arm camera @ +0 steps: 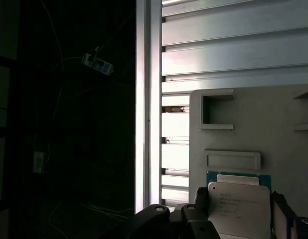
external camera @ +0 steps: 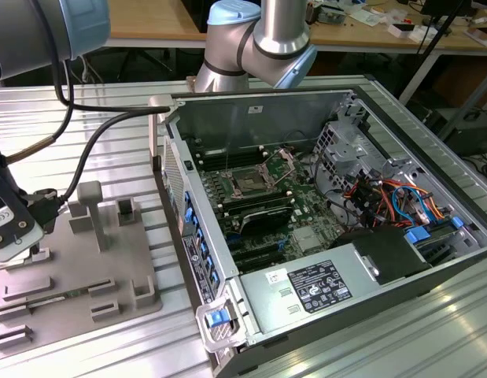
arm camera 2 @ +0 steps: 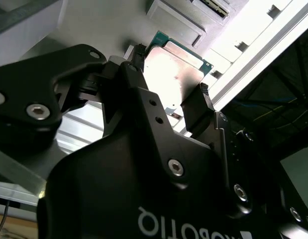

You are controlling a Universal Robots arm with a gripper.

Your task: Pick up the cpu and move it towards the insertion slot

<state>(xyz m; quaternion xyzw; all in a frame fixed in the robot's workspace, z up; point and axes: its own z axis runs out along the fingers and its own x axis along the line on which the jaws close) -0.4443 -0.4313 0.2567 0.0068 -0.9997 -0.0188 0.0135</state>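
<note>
Gripper [arm camera 2: 171, 74]: low over the grey tray [external camera: 109, 276], at the tray's end farthest from the computer case [external camera: 322, 118]
Fingers [arm camera 2: 193, 109]: clamped on the cpu, one against each of two opposite edges
Cpu [arm camera: 238, 204]: silver top up, next to a shallow rectangular recess of the tray; whether it is clear of the tray cannot be told
Insertion slot [external camera: 251, 183]: on the green board inside the open case, well apart from the tray, bracket tilted up
Markings: small print on the cpu top, white lettering on the gripper body, white label [external camera: 318, 285] inside the case
Counter [external camera: 86, 118]: slatted metal, carries tray and case
</note>
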